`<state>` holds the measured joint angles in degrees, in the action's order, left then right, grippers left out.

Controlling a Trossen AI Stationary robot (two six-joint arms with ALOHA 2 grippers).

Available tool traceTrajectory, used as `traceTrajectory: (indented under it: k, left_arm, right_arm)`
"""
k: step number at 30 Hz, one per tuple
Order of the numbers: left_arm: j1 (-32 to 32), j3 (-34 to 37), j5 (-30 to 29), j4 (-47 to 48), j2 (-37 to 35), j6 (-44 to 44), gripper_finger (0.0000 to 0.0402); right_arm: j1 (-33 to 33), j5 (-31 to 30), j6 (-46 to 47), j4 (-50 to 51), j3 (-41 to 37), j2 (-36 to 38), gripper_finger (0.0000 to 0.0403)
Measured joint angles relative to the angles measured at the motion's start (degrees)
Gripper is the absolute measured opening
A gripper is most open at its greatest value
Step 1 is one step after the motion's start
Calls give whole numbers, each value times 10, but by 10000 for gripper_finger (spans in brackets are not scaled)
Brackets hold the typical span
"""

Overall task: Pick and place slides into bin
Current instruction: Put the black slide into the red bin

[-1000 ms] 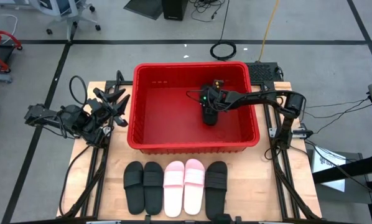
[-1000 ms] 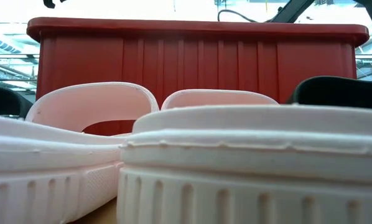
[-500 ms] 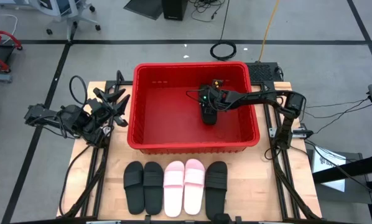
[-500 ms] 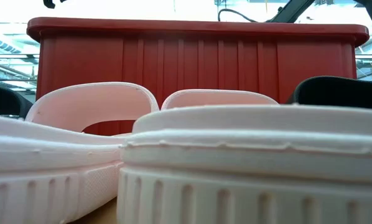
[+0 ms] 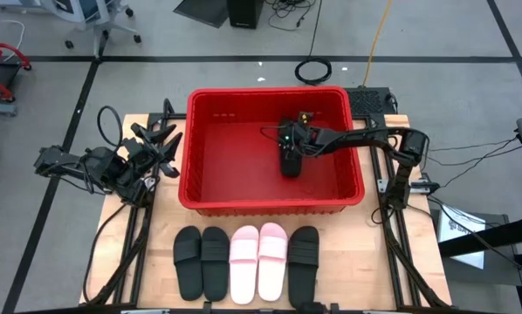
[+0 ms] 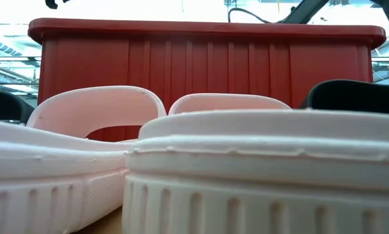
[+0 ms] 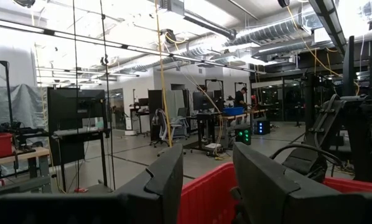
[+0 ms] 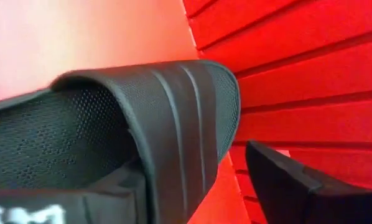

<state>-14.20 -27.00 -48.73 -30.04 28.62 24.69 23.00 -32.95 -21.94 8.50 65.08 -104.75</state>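
Note:
The red bin (image 5: 270,208) stands on the table's far half. A black slide (image 5: 289,166) lies on its floor, right of the middle. My right gripper (image 5: 289,150) reaches down into the bin over this slide and is open. In the right wrist view the slide's strap (image 8: 180,106) stands between the fingers, and one finger (image 8: 279,180) is clear of it beside the bin wall. More slides lie in a row near the front edge: two black (image 5: 202,262), two pink (image 5: 258,260), one black (image 5: 303,260). My left gripper (image 5: 161,144) waits open at the bin's left. My right gripper has one finger (image 8: 80,202) under the strap's near edge (image 8: 136,168), over the slide's footbed. I cannot tell whether that finger touches the slide. The other finger is apart from the strap. The slide rests on the bin's floor.
The bin's tall ribbed wall (image 6: 207,58) rises behind the row of slides, and the pink ones (image 6: 246,169) fill the low view. Bare wood shows at either side of the row. Cables and arm mounts flank the bin at the left and right table edges.
The black slide in the bin has shifted a little toward the table's left under my right gripper. Both arms have stayed where they were.

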Motion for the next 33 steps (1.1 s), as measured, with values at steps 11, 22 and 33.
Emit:
traceTrajectory:
  k: [11,22,33]
  left_arm:
    - [0,0,0,0,0,-1,147]
    - [0,0,0,0,0,-2,147]
    - [0,0,7,0,0,-12,147]
  right_arm:
    - [-37,-4,0,14,0,3,248]
    - [-73,-60,-17,16,0,20,247]
    - [-125,-60,-17,7,-1,108,239]
